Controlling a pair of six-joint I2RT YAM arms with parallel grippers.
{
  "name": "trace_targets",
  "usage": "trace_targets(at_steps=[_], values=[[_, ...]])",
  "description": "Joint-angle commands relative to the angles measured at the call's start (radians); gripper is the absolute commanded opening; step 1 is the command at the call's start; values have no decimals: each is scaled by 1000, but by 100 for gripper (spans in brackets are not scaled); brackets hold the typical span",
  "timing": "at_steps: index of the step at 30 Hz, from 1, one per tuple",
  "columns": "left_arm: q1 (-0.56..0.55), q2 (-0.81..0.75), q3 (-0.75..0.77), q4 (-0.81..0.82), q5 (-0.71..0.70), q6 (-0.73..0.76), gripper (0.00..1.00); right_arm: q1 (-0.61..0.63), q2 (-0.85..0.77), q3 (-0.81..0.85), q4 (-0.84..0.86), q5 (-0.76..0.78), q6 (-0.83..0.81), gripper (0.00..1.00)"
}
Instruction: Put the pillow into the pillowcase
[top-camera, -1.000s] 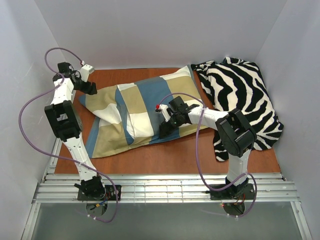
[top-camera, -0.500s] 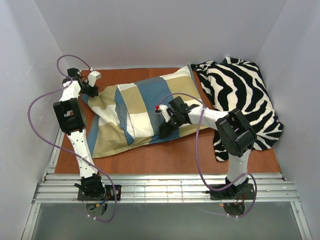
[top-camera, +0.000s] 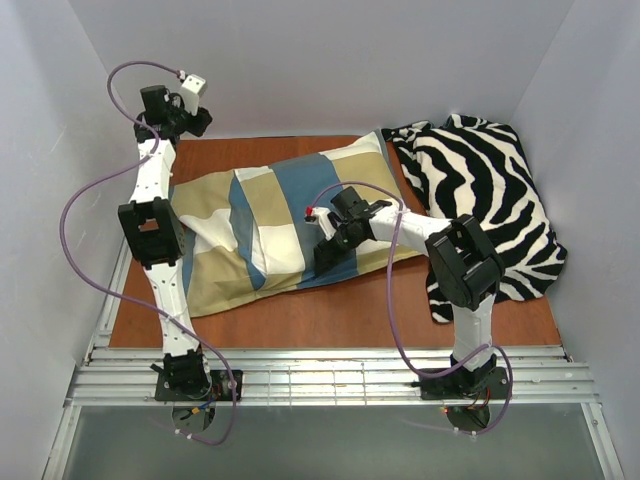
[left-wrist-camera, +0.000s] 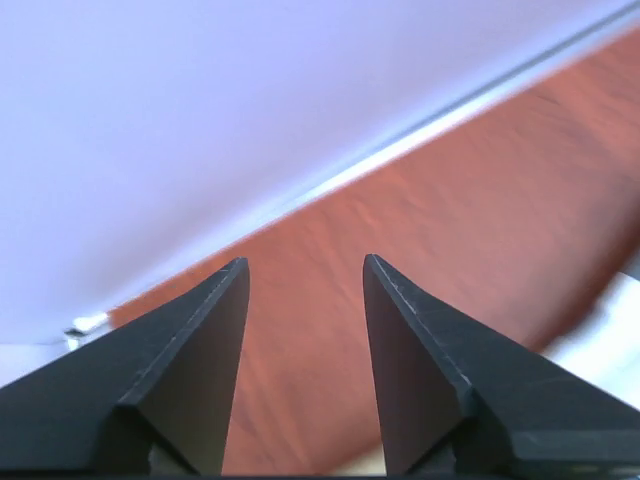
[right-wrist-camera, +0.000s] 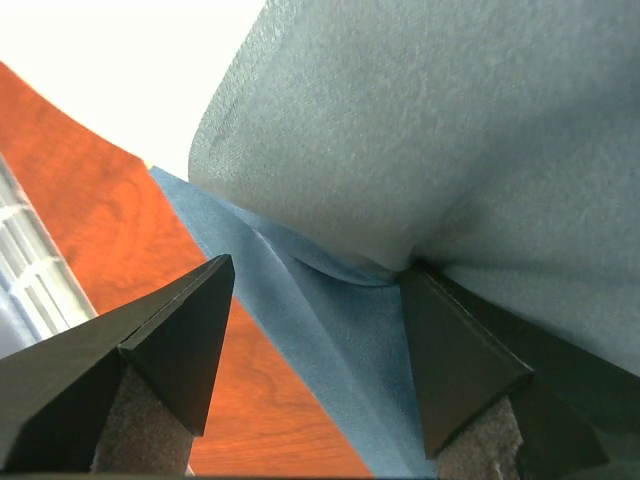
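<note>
The pillowcase (top-camera: 300, 215), in blue, tan and cream checks, lies bulging across the middle of the table. The pillow is mostly hidden inside it; a white wedge (top-camera: 212, 236) near its left end may be the pillow's surface. My left gripper (top-camera: 198, 122) hangs high over the far left corner, clear of the cloth. In the left wrist view it (left-wrist-camera: 305, 275) is open, with bare table, the wall and a bit of pale cloth behind it. My right gripper (top-camera: 325, 258) sits at the case's front edge. It (right-wrist-camera: 318, 275) is open: the blue edging (right-wrist-camera: 330, 330) runs between the fingers, and the right finger presses into the fabric.
A zebra-striped cloth (top-camera: 485, 190) is heaped at the right, beside the right arm's elbow. White walls enclose the brown table (top-camera: 350, 315) on three sides. A metal rail (top-camera: 330, 375) runs along the near edge.
The left gripper came down to the pillowcase's left corner, then lifted up and back towards the far left corner, away from the cloth. The right gripper edged slightly left along the front edge.
</note>
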Motion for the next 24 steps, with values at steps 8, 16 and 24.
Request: trace_targets(at_steps=[8,16,24], values=[[-298,-956,-1019,-344,-140,-190,58,16,-99,69,118,-111,188,63],[-486,-1062,-1219,-476,-483,-395,43,20,-27,161,188,-151,276,54],[-504,-1015,-1265,-464,-577,-386,40,39,60,158,247,-147,326,50]])
